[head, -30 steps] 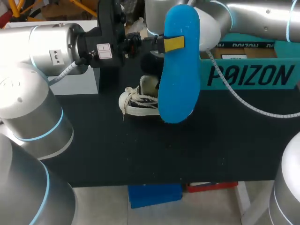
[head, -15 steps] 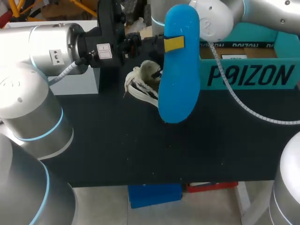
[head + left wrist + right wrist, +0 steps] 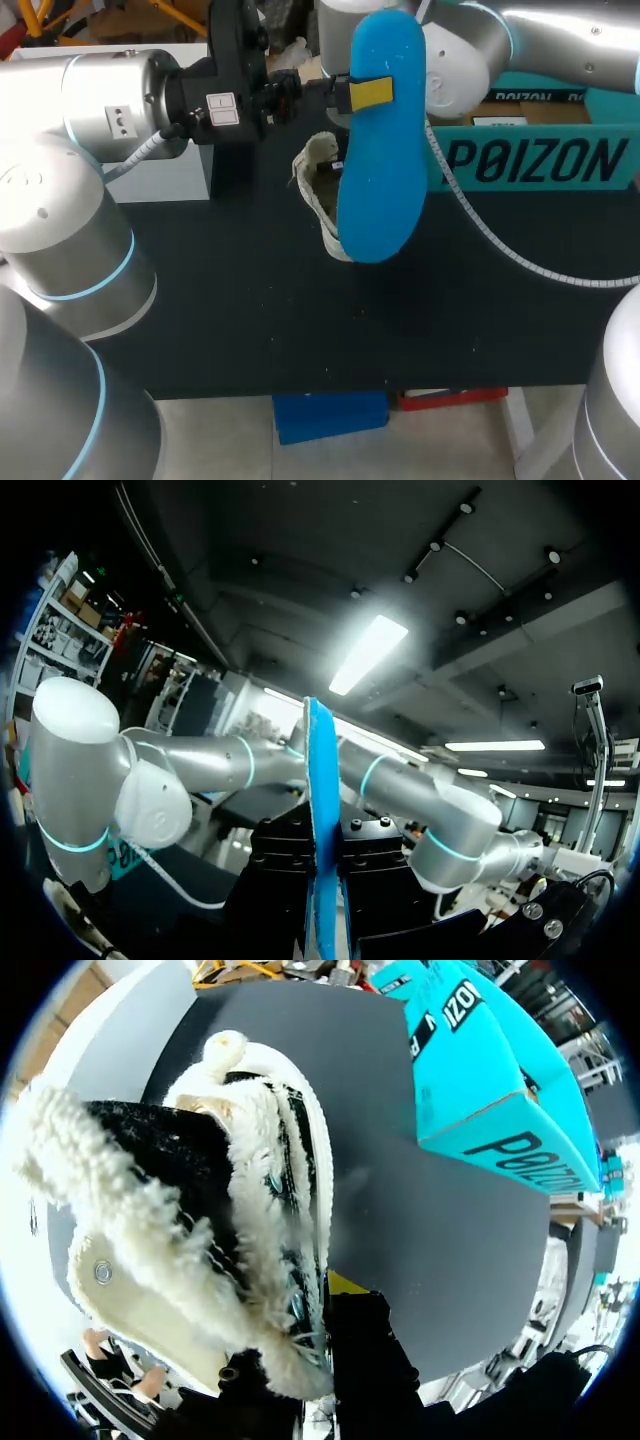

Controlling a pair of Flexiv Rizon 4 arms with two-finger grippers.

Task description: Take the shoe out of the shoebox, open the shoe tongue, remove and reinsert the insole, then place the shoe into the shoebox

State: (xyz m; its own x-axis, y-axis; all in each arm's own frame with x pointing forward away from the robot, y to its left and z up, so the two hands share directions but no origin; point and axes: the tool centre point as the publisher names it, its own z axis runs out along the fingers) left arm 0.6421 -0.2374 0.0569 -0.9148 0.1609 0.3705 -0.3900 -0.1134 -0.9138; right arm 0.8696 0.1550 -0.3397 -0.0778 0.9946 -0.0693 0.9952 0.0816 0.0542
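Left hand (image 3: 365, 93): closed on the insole (image 3: 380, 170). One yellow fingertip lies flat on the face turned to the head camera; the other finger is behind the insole. In the left wrist view the insole runs edge-on between the two black fingers, both pressed against it.

Insole: blue, held upright above the bench (image 3: 300, 320), gripped near its upper end. Its lower end hangs well above the dark surface. It stands in front of the shoe (image 3: 318, 185) and hides part of it.

Right arm (image 3: 470, 50): comes in from the far right corner and passes behind the top of the insole. Its hand is hidden in the head view.

Right hand (image 3: 325, 1305): gripping the shoe at its side wall. One yellow tip shows against the outer side; the other finger is largely covered by the fleece lining.

Shoe: white, with a fleecy lining and a black interior, opening facing up. Whether its lowest point touches the bench cannot be told.

Shoebox (image 3: 540, 160): teal, open, at the far right of the bench, beside the insole. The shoe is outside it.
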